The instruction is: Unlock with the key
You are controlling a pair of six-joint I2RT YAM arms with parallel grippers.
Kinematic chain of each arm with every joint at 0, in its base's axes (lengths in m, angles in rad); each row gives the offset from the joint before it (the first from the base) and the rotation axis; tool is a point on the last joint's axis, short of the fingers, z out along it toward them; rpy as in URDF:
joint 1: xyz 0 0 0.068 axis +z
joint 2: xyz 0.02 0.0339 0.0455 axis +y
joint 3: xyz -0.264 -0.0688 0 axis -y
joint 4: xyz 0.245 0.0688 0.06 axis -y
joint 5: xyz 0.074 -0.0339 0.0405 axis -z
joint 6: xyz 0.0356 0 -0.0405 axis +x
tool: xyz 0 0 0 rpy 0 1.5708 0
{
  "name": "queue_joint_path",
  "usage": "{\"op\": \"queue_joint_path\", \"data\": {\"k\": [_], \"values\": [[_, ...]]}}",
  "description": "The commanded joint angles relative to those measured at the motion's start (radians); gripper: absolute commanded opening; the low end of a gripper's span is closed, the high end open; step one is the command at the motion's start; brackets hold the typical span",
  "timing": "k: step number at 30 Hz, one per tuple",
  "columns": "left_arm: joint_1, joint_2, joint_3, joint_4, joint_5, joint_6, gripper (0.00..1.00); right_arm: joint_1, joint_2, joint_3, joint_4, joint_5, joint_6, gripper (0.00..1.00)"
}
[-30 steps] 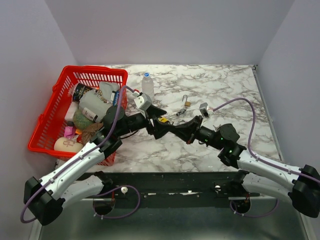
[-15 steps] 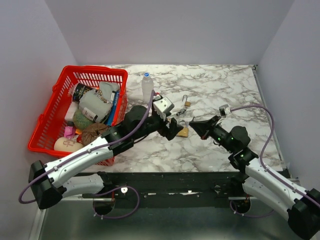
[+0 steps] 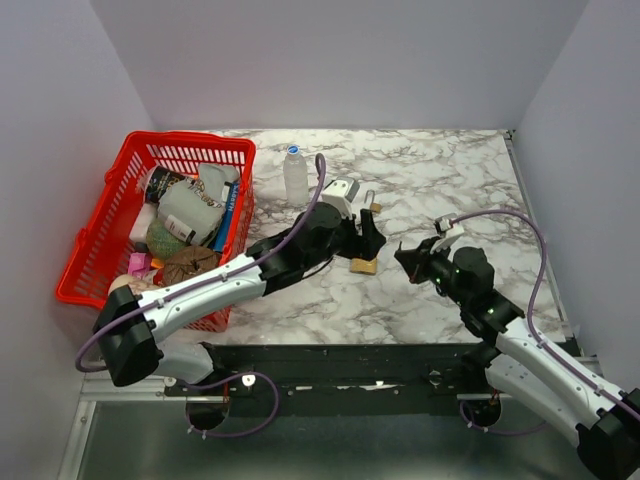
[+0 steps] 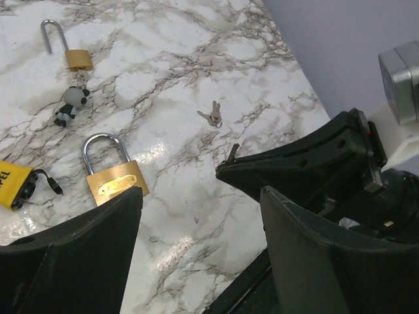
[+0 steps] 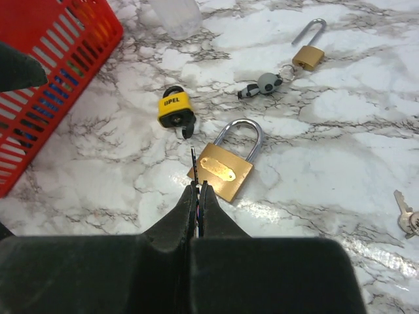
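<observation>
The right claw (image 5: 196, 193) is pinched shut on a thin key (image 5: 194, 163). The key's tip hangs high above the desk, to the right of the big brass padlock (image 5: 222, 171), which lies flat on the desk (image 5: 327, 163) with its shackle pointing away from the key. The left claw (image 4: 200, 196) hovers high above the padlock, fingers spread wide, holding nothing. The padlock looks free to skid, so I'd want the left claw to grip its body before the key pushes in. I can't see the keyway. It's presumably in the padlock's bottom edge, so the blade needs lowering and squaring to that edge.
</observation>
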Motion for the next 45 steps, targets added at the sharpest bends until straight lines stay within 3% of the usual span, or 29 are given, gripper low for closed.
{"op": "queue_joint_path", "data": {"k": [1, 15, 24, 27, 32, 34, 41, 45], "values": [[-0.016, 0.076, 0.066, 0.02, -0.063, -0.109, 0.8, 0.016, 0.005, 0.014, -0.031, 0.076, -0.022, 0.01], [-0.02, 0.305, 0.279, -0.09, 0.025, -0.087, 0.74, 0.128, 0.031, 0.018, 0.012, 0.182, -0.01, 0.01], [-0.046, 0.389, 0.333, -0.176, 0.022, -0.067, 0.58, 0.134, 0.027, 0.027, 0.012, 0.205, -0.006, 0.01], [-0.051, 0.391, 0.323, -0.167, 0.023, -0.075, 0.47, 0.134, 0.037, 0.028, 0.012, 0.211, -0.011, 0.01], [-0.062, 0.408, 0.313, -0.167, 0.032, -0.079, 0.45, 0.134, 0.05, 0.028, 0.01, 0.221, -0.013, 0.01], [-0.062, 0.421, 0.315, -0.164, 0.037, -0.079, 0.4, 0.134, 0.051, 0.03, 0.012, 0.218, -0.014, 0.01], [-0.062, 0.431, 0.312, -0.142, 0.051, -0.087, 0.07, 0.134, 0.059, 0.031, 0.006, 0.224, -0.017, 0.01], [-0.054, 0.432, 0.313, -0.118, 0.075, -0.089, 0.0, 0.134, 0.071, 0.037, 0.001, 0.207, -0.019, 0.05]]}}
